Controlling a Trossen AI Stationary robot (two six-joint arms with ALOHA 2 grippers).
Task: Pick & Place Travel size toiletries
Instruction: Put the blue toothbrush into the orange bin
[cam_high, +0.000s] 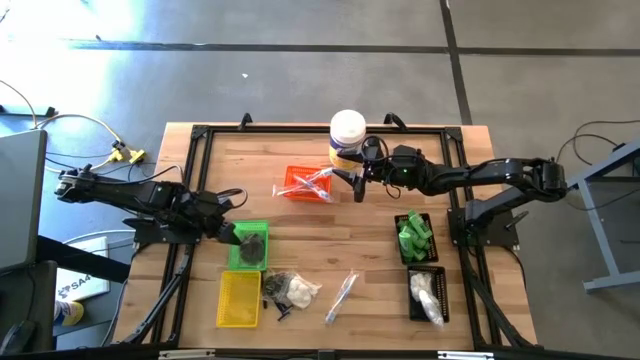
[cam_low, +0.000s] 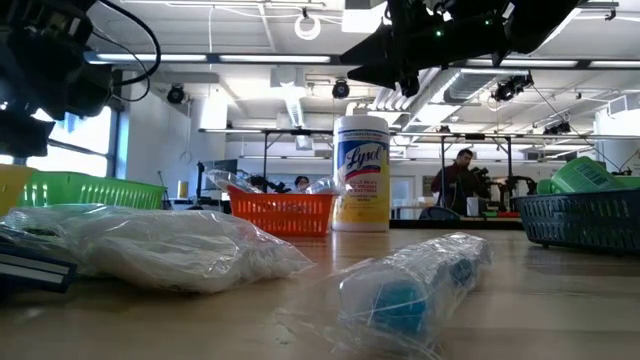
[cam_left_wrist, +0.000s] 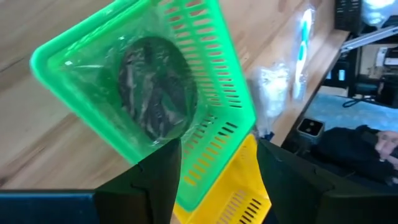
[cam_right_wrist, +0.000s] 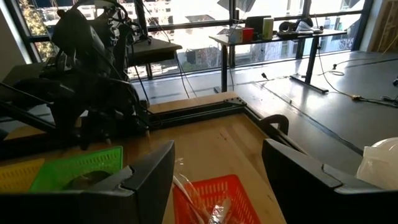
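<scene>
Because each tray takes one kind of item, your left gripper (cam_high: 236, 232) hangs jaws apart over the green tray (cam_high: 248, 245), its dark bagged piece (cam_left_wrist: 152, 93) inside; your right gripper (cam_high: 357, 180), jaws apart, hovers at twelve o'clock beside the orange tray (cam_high: 305, 183). Loose toiletries (cam_high: 290, 290) wait at six o'clock on the wooden tabletop (cam_high: 350, 240), a workshop beyond.

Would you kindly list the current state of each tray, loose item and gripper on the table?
Green tray: holds a bagged dark item.
Orange tray: holds clear-wrapped sticks.
Yellow tray: looks empty.
Black tray with green tubes: filled.
Lysol canister: upright.
Wrapped stick: lying loose on the table.
Left gripper: open, above the green tray.
Right gripper: open, empty, beside the orange tray.
</scene>
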